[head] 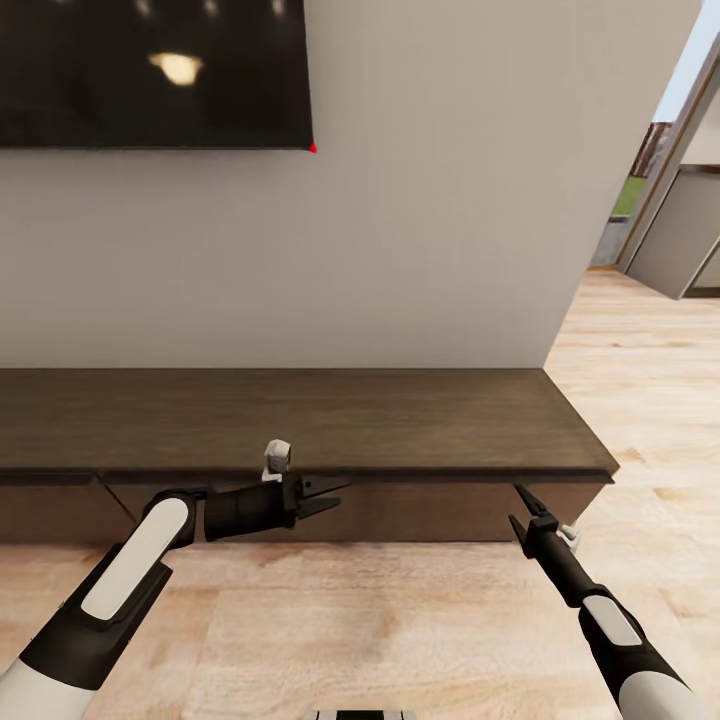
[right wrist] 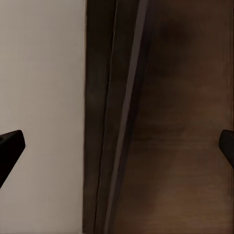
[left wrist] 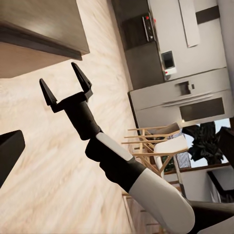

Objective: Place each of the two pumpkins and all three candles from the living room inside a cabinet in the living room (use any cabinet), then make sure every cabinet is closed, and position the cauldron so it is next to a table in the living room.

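The long, low dark-brown wooden cabinet (head: 300,425) is faced; both empty claws, left (head: 325,497) and right (head: 524,503), are held apart at its front. Opening a drawer is probably called for next.

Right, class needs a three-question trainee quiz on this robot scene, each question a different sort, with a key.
1. True or false: the right gripper is open.
2. What hangs on the wall above the cabinet? A) mirror B) dark screen C) shelf
3. Fill in: the left gripper sits just under the cabinet's front ____.

Key: 1 true, both fingers spread in the left wrist view. 2 B. 3 edge.
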